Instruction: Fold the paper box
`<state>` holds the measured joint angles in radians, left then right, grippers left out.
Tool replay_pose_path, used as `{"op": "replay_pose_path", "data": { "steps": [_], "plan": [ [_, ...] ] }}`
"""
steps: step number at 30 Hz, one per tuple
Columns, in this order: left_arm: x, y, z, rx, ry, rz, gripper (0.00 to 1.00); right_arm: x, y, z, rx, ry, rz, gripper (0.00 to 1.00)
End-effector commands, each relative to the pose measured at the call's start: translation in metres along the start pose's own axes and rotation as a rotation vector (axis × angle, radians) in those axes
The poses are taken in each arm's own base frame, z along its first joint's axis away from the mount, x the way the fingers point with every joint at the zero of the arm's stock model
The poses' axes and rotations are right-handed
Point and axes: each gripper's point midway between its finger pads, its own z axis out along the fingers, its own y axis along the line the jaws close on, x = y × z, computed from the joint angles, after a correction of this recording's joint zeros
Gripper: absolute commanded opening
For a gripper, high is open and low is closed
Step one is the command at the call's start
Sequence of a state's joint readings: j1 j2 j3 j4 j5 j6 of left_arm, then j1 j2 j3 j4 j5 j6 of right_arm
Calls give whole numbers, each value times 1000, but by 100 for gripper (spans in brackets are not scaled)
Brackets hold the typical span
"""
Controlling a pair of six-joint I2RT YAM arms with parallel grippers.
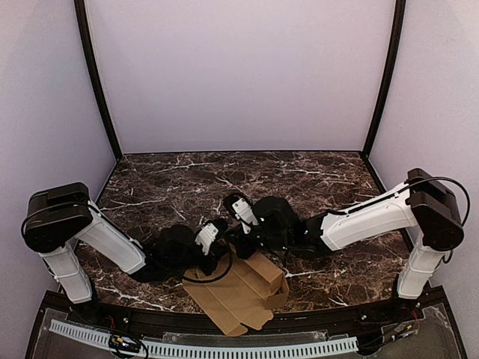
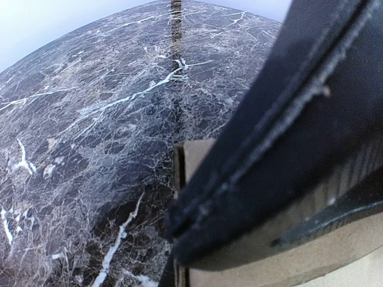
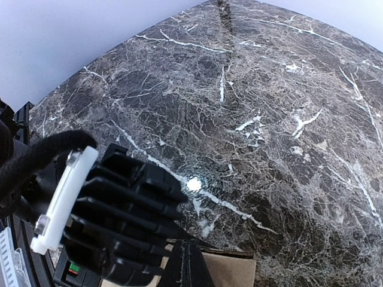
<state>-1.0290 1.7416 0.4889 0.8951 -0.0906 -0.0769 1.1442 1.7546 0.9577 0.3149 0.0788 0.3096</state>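
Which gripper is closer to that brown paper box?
Left. The left gripper is clamped on the paper box; the right gripper sits shut by its far edge, contact unclear.

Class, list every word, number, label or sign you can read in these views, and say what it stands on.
None readable.
The box is plain brown card; the table bears no print.
A red and green mark on the left arm is too small to read.
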Motion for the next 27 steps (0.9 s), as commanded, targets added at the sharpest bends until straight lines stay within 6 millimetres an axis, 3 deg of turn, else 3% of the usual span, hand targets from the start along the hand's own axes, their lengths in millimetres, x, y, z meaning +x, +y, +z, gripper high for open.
{"op": "replay_pose_path", "data": {
  "steps": [1, 12, 17, 22, 27],
  "plan": [
    [-10, -5, 1, -4, -27, 29, 1, 16, -5, 9, 3, 36, 44, 0],
    [-6, 1, 6, -61, -11, 34, 1, 60, -3, 12, 26, 137, 56, 0],
    [-8, 3, 6, -84, -24, 19, 6, 78, -6, 13, 46, 176, 89, 0],
    [-10, 2, 9, -84, -31, 15, 12, 89, -8, 13, 60, 199, 113, 0],
    [-11, 0, 12, -84, -30, 18, 15, 87, -9, 11, 64, 189, 120, 0]
  ]
}}
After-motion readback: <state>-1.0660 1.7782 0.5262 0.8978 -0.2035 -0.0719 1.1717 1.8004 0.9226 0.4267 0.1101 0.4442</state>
